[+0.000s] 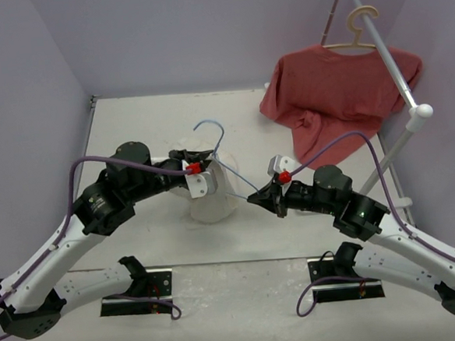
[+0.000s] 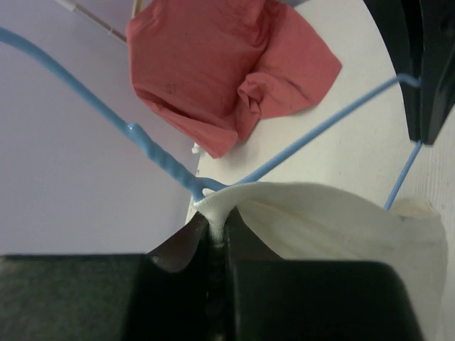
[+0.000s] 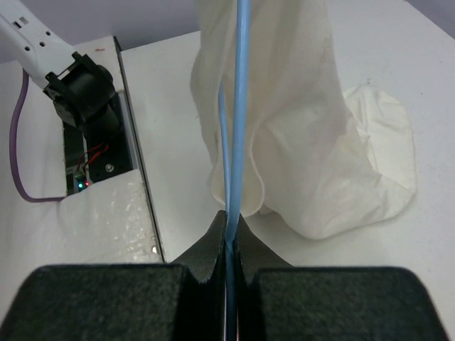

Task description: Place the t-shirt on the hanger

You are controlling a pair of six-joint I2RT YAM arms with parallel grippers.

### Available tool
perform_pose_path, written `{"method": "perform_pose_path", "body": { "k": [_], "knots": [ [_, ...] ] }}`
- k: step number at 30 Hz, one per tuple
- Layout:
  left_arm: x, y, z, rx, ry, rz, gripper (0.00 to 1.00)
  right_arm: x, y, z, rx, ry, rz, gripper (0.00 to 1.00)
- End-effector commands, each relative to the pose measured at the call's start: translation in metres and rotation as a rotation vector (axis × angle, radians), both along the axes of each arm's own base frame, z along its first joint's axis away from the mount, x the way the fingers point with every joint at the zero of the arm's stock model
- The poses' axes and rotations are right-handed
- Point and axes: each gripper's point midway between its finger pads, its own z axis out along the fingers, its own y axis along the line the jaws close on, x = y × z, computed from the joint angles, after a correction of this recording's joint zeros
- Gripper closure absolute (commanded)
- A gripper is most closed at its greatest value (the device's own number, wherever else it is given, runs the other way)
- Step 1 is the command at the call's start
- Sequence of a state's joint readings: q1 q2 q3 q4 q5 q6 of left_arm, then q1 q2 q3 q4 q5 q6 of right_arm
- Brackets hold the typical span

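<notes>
Where the arms meet, from above: left gripper (image 1: 204, 166) and right gripper (image 1: 254, 197) point toward each other over the table (image 1: 131, 130), both arms bent at the elbow.
Hanger, from above: the hanger (image 1: 209, 126) runs between the two grippers, hook up beyond the left gripper, one corner at the right gripper's tips.
T-shirt, from above: the t-shirt (image 1: 214, 209) hangs bunched below the left gripper, between the grippers, touching the table.
Beyond the right gripper: a red shirt (image 1: 339, 92) on a beige hanger (image 1: 362, 28), hooked on a white rack (image 1: 396, 73).
Left wrist, grip: left gripper (image 2: 213, 231) closed, pinching the t-shirt (image 2: 334, 220) at its edge, just beside the twisted neck of the hanger (image 2: 163, 160).
Left wrist, ahead: the red shirt (image 2: 220, 64) lies well past the fingertips.
Right wrist, grip: right gripper (image 3: 231, 238) clamped on the wire of the hanger (image 3: 240, 106), which runs straight ahead.
Right wrist, ahead: the t-shirt (image 3: 313, 142) drapes around the wire, its lower part pooled on the table (image 3: 178, 142).
Right wrist, left of the fingers: an arm base (image 3: 85, 92) with a purple cable (image 3: 18, 142).
</notes>
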State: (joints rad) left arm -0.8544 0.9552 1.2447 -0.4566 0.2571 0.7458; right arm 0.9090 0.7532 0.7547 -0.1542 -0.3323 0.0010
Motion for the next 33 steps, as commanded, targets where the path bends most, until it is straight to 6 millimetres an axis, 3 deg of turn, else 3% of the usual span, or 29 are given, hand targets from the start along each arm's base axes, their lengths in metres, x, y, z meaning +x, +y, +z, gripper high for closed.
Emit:
{"method": "perform_pose_path", "body": {
  "k": [1, 7, 12, 14, 16, 19, 22, 25, 29, 31, 33],
  "knots": [
    [0.000, -0.006, -0.008, 0.003, -0.004, -0.009, 1.00, 0.000, -0.001, 0.070, 0.126, -0.166, 0.016, 1.00],
    [-0.003, -0.005, -0.002, -0.014, -0.033, -0.021, 1.00, 0.012, -0.005, 0.061, 0.085, -0.132, -0.048, 1.00],
    [0.012, 0.006, 0.009, -0.091, -0.068, 0.094, 1.00, 0.022, -0.003, 0.056, 0.089, -0.091, -0.099, 0.96],
    [0.020, 0.015, 0.003, -0.095, -0.087, 0.160, 1.00, 0.032, -0.010, 0.051, 0.091, -0.053, -0.183, 0.45],
    [0.030, 0.030, 0.005, -0.130, -0.117, 0.257, 1.00, 0.046, -0.028, 0.048, 0.111, -0.009, -0.309, 0.27],
    [0.030, 0.043, 0.006, -0.151, -0.136, 0.307, 1.00, 0.061, -0.062, 0.049, 0.228, 0.124, -0.509, 0.28],
    [0.025, 0.046, 0.006, -0.145, -0.130, 0.294, 1.00, 0.061, -0.074, 0.039, 0.296, 0.227, -0.578, 0.34],
    [0.018, 0.045, 0.007, -0.139, -0.122, 0.263, 1.00, 0.059, -0.084, 0.036, 0.391, 0.362, -0.661, 0.32],
    [0.023, 0.052, 0.005, -0.140, -0.116, 0.313, 1.00, 0.063, -0.103, 0.016, 0.495, 0.529, -0.819, 0.40],
    [0.024, 0.056, 0.005, -0.149, -0.114, 0.327, 1.00, 0.064, -0.102, 0.002, 0.508, 0.590, -0.847, 0.36],
    [0.022, 0.056, 0.009, -0.180, -0.112, 0.323, 1.00, 0.065, -0.087, -0.005, 0.522, 0.643, -0.805, 0.38]
  ]
}}
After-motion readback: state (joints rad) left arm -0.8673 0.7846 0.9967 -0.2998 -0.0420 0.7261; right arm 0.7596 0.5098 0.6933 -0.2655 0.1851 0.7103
